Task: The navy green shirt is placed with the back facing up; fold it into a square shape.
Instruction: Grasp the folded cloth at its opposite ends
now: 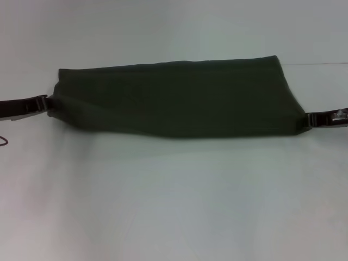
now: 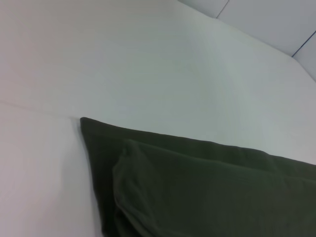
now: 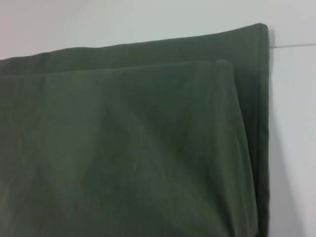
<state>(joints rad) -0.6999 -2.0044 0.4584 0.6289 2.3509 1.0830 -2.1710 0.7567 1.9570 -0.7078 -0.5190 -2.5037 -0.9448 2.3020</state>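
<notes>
Stretching across the far middle of the white table (image 1: 174, 206), the shirt (image 1: 179, 98) lies as a long dark green band, plain side up, one layer doubled over another. My left gripper (image 1: 44, 103) is at its left end and my right gripper (image 1: 309, 119) at its right end, each touching the cloth at the near corner. Both look pinched on the fabric, and each stands nearly shut.

The navy green shirt (image 1: 179, 100) is matt, soft cloth on a smooth white table (image 1: 174, 206).
</notes>
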